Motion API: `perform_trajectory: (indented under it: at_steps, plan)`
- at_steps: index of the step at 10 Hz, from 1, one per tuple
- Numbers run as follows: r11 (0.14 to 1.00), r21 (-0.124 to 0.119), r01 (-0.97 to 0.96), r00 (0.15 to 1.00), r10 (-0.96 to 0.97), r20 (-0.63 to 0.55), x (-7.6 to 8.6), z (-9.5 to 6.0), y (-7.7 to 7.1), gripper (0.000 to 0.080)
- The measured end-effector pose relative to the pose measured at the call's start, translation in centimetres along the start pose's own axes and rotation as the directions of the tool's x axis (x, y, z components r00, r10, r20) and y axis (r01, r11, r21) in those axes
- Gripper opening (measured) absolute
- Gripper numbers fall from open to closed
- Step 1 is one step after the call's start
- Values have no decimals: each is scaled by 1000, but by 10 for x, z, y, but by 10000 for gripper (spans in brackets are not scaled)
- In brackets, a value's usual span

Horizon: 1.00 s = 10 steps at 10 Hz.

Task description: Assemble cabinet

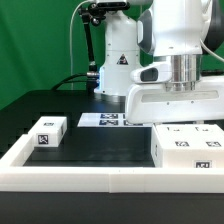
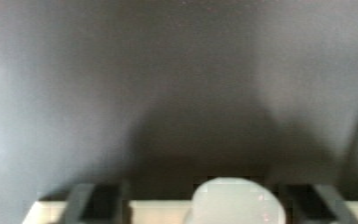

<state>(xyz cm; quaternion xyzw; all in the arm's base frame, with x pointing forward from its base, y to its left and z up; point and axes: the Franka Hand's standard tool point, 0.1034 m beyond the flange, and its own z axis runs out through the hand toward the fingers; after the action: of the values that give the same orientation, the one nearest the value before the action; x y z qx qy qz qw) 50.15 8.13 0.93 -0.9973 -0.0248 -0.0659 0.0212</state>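
Tool: gripper (image 1: 172,118) wide, fingers (image 2: 96,203) well apart, nothing clamped | Position: close over body (image 1: 186,146), contact unclear | Cabinet: body at exterior view's right; block (image 1: 47,131) well apart, left; both on table (image 1: 100,148)

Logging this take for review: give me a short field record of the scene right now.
cabinet body: exterior view's right, tags on its front
small block: exterior view's left, apart from the body
marker board: between them, further back
gripper: low by the cabinet body, fingers apart, gripping nothing
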Motion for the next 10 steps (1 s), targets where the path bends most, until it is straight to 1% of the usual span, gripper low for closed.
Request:
perform_trajectory:
  at_steps: [7,8,9,10]
  plan:
    - [1000,0,0,1000,0,0,0,0,0,225]
    - [1000,0,2,1000,-2,9,2,-10,0,225]
    - [1000,-1,3,1000,-3,15,3,-15,-1,225]
    - [1000,-2,4,999,-4,41,5,-32,-1,225]
